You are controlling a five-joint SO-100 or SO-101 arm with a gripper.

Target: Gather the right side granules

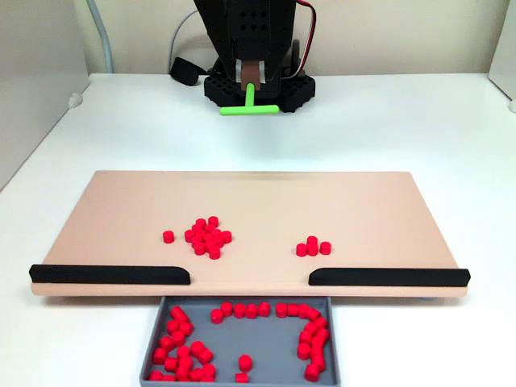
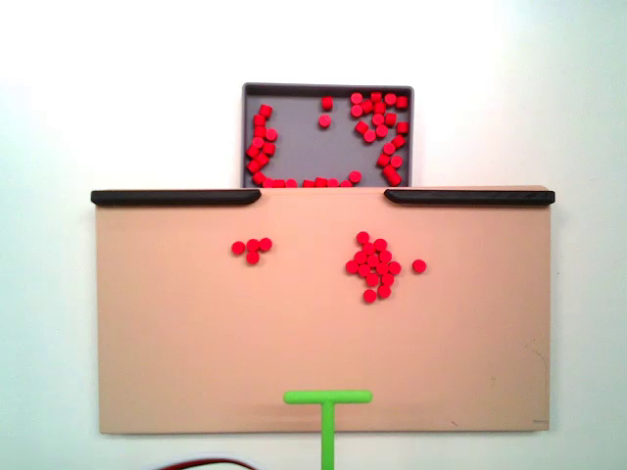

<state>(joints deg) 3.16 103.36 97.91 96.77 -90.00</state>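
A: Going left to right in the fixed view that looks down from above the arm, what lies on the tan board (image 2: 196,343)?

B: At about ten o'clock from the board's centre is a small bunch of four red pellets (image 2: 252,249). At about one o'clock is the bigger bunch, the right side granules (image 2: 371,266), packed close, with one stray pellet (image 2: 419,265) just beside it at three o'clock. Straight up at twelve o'clock, past the gap between two black rails (image 2: 176,197), sits a grey tray (image 2: 333,147) holding many more red pellets.

A: And the arm?

B: At six o'clock, a green T-shaped pusher (image 2: 327,399) hovers at the board's near edge. In the fixed view that faces the arm, the claw (image 1: 251,83) appears clamped on the pusher's stem, above the white tabletop (image 1: 403,121).

A: What could go wrong?

B: I judge the pusher bar narrower than the spread of the bunch plus its stray, so one sweep could let pellets roll round the bar's ends. The stray could escape toward three o'clock. A sweep aimed off-line could push granules against the right rail instead of through the gap, or disturb the small bunch.
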